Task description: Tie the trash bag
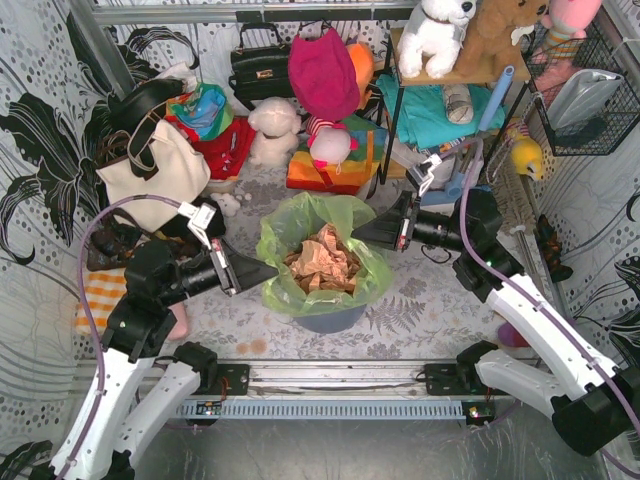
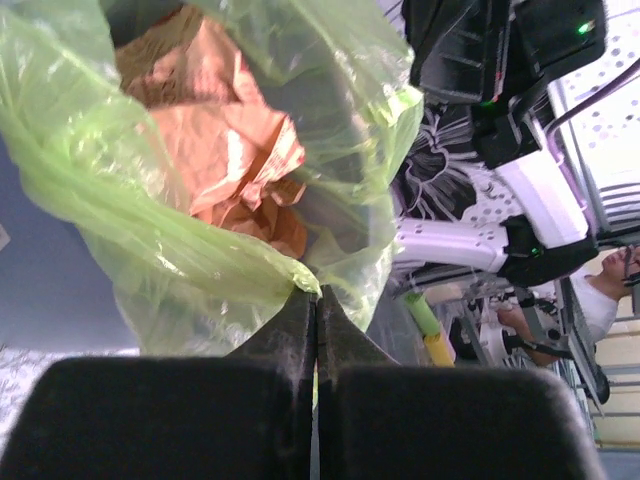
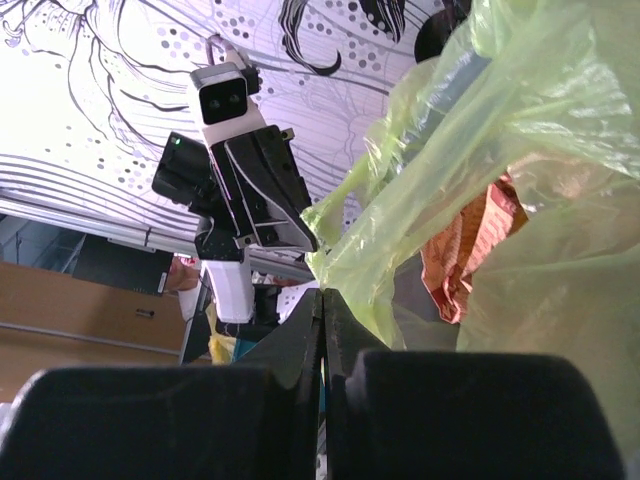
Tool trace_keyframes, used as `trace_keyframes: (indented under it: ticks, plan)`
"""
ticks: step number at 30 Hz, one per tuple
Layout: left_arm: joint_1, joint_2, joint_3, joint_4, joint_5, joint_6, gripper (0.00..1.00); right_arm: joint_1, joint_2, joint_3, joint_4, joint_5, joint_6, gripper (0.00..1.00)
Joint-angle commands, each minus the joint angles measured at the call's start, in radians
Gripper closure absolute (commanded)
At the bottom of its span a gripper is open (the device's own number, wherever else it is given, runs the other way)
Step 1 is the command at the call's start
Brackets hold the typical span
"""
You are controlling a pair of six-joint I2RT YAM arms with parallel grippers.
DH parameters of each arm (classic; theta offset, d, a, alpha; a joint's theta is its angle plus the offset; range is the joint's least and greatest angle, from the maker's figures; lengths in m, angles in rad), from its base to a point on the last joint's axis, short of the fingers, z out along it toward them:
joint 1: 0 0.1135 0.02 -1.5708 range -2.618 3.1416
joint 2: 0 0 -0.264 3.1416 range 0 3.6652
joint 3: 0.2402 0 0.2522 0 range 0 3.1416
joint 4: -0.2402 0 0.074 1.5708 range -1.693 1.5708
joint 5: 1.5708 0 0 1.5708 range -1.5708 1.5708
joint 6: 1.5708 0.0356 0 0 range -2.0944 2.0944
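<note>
Trash bag [image 1: 335, 212] is seen at frame centre, in bin [image 1: 330, 320]. Left end effector [image 1: 266, 272] is clamped on its left rim and right end effector [image 1: 364, 236] on its right rim. Both are equally near, with the mouth spanned left-right between the 2.

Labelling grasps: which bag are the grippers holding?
The lime-green trash bag, pinched at opposite rims by left gripper and right gripper; cream tote and black handbag sit untouched.

Robot lab booth dressed as a cluttered home corner, floral cloth walls [image 1: 35, 150] on metal framing [image 1: 250, 12], stuffed toys [image 1: 275, 130], handbags [image 1: 262, 68], wire basket [image 1: 590, 150], two robot arms [image 1: 115, 385] bolted to a rail [image 1: 330, 380]
</note>
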Motion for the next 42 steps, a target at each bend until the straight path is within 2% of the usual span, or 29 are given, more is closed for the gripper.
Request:
trace_keyframes:
  ticks: [1, 7, 15, 21, 29, 32, 38, 42]
  plan:
    - [-0.003, -0.008, 0.024, 0.206, -0.048, -0.112, 1.0, 0.003, -0.004, 0.075, 0.009, 0.051, -0.025, 1.0]
    - [-0.003, 0.033, 0.064, 0.25, -0.152, -0.146, 1.0, 0.003, 0.005, 0.119, -0.002, 0.126, -0.042, 1.0]
    - [-0.003, 0.079, 0.052, 0.484, -0.131, -0.251, 1.0, 0.003, 0.006, 0.163, -0.022, 0.191, -0.063, 1.0]
    - [-0.003, 0.15, 0.121, 0.489, -0.151, -0.213, 1.0, 0.003, -0.019, 0.195, -0.047, 0.272, -0.099, 1.0]
    - [-0.003, 0.24, 0.185, 0.608, -0.156, -0.213, 1.0, 0.003, -0.029, 0.262, -0.125, 0.437, -0.197, 1.0]
    - [-0.003, 0.264, 0.197, 0.6, -0.174, -0.199, 1.0, 0.002, -0.018, 0.289, -0.147, 0.478, -0.224, 1.0]
    - [-0.002, 0.319, 0.233, 0.445, -0.324, -0.109, 1.0, 0.002, 0.019, 0.298, -0.182, 0.568, -0.26, 1.0]
    - [-0.003, 0.394, 0.239, 0.509, -0.3, -0.115, 1.0, 0.003, 0.02, 0.291, -0.181, 0.631, -0.277, 1.0]
